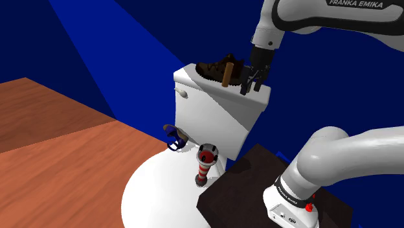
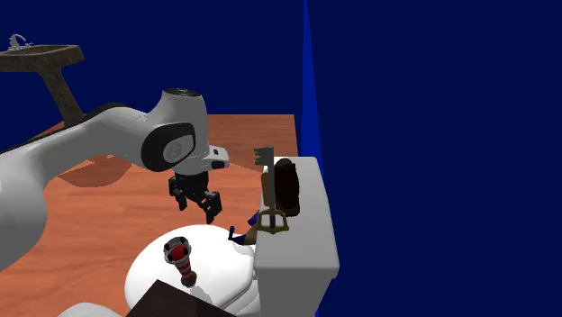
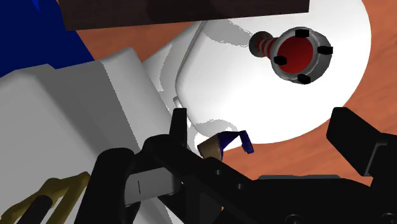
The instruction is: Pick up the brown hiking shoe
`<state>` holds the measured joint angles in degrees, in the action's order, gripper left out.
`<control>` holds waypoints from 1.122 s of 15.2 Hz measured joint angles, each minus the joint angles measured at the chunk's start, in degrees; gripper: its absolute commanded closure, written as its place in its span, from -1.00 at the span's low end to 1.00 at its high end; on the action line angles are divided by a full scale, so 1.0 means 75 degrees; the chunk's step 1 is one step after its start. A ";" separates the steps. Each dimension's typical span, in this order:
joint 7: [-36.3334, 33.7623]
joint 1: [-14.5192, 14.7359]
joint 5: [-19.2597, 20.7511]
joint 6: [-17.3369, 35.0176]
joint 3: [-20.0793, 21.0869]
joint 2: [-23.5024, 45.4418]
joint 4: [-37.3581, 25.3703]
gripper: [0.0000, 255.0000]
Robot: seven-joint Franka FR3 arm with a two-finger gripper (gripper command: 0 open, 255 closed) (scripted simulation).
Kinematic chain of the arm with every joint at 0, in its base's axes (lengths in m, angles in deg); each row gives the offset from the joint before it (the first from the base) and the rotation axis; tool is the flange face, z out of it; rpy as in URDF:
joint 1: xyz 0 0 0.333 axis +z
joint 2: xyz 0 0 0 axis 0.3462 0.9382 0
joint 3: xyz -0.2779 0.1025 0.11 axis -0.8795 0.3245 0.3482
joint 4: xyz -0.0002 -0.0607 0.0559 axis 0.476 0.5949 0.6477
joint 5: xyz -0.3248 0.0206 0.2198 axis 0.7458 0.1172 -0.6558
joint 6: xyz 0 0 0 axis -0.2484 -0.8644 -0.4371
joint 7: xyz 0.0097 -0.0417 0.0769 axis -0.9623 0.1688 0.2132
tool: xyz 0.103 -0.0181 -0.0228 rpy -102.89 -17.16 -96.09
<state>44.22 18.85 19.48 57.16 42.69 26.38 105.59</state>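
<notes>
The brown hiking shoe (image 1: 215, 67) lies on top of a white toilet tank (image 1: 213, 110), its toe facing the shoulder view's left. A large key with a grey shaft (image 1: 226, 75) stands against it. From the second exterior view, the shoe (image 2: 285, 185) rests near the tank lid's far end, with the key (image 2: 267, 187) just in front. My gripper (image 1: 251, 85) hangs open and empty in front of the tank, apart from the shoe. It hovers (image 2: 198, 207) over the toilet's white lid. Looking along the hand, the gripper (image 3: 267, 137) has its fingers (image 3: 178, 127) wide apart.
A red and white striped knob-shaped object (image 1: 206, 162) stands on the round white toilet lid (image 1: 155, 188). A small blue and brown item (image 1: 173, 138) lies at the tank's foot. The dark stand (image 1: 246, 188) is close by. Reddish wood floor (image 1: 58, 149) and blue walls surround the toilet.
</notes>
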 measured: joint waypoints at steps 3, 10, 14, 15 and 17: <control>-0.0118 -0.0068 -0.0044 0.0151 -0.0034 0.0298 -0.0233 -1.00; -0.0691 -0.0424 -0.0271 0.0884 -0.0316 0.1902 -0.1574 -1.00; -0.1028 -0.0596 -0.0446 0.1130 -0.0508 0.2847 -0.2559 -1.00; -0.1097 -0.0645 -0.0492 0.1172 -0.0571 0.3063 -0.2798 -1.00; -0.1202 -0.0755 -0.0576 0.1264 -0.0715 0.3400 -0.3173 -1.00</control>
<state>35.21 13.18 15.15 66.64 37.33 51.88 81.80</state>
